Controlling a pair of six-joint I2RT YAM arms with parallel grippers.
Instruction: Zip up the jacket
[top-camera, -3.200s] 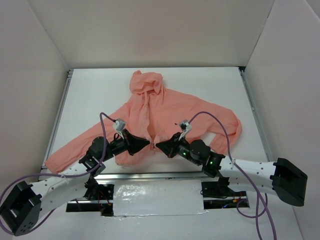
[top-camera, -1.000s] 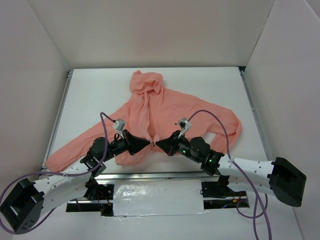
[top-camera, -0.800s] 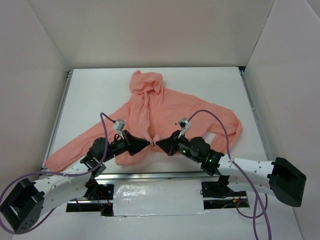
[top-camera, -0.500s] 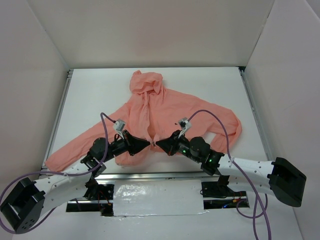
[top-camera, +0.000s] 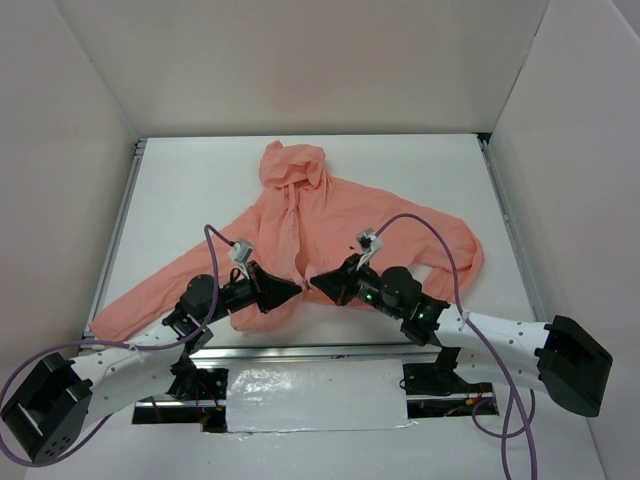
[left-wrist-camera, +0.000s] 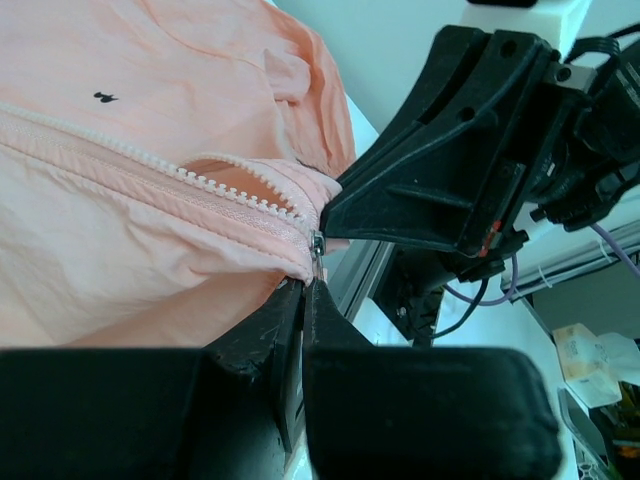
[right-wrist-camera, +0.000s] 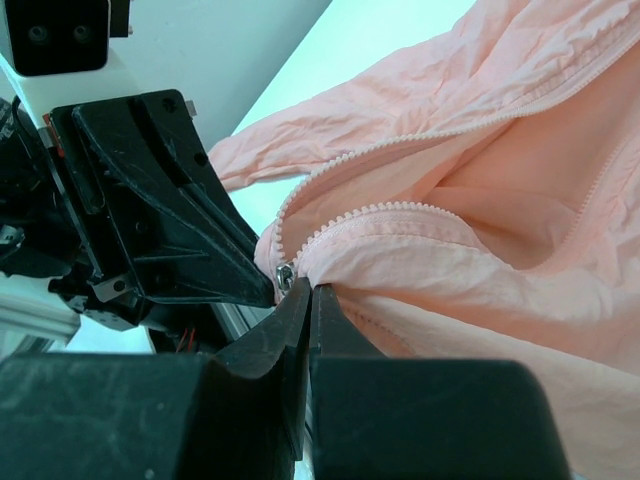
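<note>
The salmon-pink jacket (top-camera: 330, 225) lies flat on the white table, hood at the far end and front zipper open along the middle. At the bottom hem my left gripper (top-camera: 297, 288) and right gripper (top-camera: 316, 285) meet tip to tip. In the left wrist view the left gripper (left-wrist-camera: 304, 286) is shut on the hem just under the metal zipper slider (left-wrist-camera: 317, 244). The right wrist view has the right gripper (right-wrist-camera: 310, 290) shut on the hem beside the slider (right-wrist-camera: 284, 273). The two rows of zipper teeth (right-wrist-camera: 400, 210) spread apart above it. A tiny dark mark (left-wrist-camera: 102, 97) sits on the chest.
The jacket's left sleeve (top-camera: 130, 305) reaches the near-left corner, and the right sleeve (top-camera: 465, 255) is folded back at the right. A metal rail (top-camera: 300, 351) runs along the table's near edge. White walls enclose the table on three sides. Purple cables (top-camera: 420, 225) arch over both wrists.
My right gripper has edged slightly away from the near edge with the hem. The left gripper has barely moved. Both stayed shut.
</note>
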